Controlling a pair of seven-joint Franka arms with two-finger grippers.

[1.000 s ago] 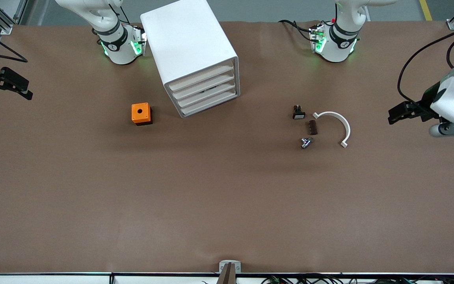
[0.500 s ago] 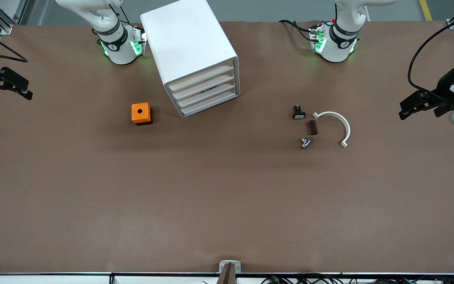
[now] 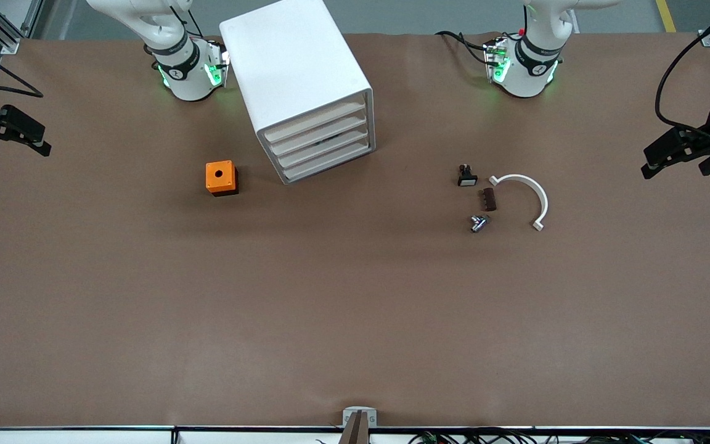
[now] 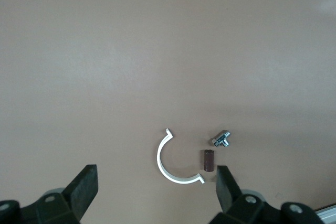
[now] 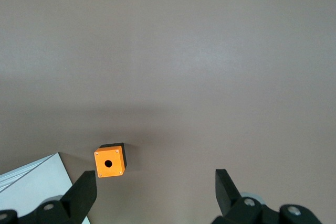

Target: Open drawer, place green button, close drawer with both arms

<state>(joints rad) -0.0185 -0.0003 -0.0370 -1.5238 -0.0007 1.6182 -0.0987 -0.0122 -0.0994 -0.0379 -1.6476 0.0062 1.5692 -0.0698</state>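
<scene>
The white cabinet [image 3: 296, 74] stands near the right arm's base, and all its drawers are shut. The drawer [image 3: 324, 152], third from the top, is flush with the others. The green-capped button is not in view. My left gripper [image 3: 675, 161] is open and empty, up in the air over the table edge at the left arm's end; in the left wrist view [image 4: 155, 184] its jaws stand wide apart. My right gripper [image 3: 15, 143] is open and empty over the table edge at the right arm's end, also wide apart in the right wrist view [image 5: 155, 187].
An orange box with a hole [image 3: 220, 177] sits beside the cabinet [image 5: 31, 179] and shows in the right wrist view [image 5: 109, 162]. A black part with a white face [image 3: 467, 177], a brown block [image 3: 489, 199], a metal piece [image 3: 478, 222] and a white arc [image 3: 524, 194] lie together.
My left gripper has risen higher above the table. The right arm has not moved.
</scene>
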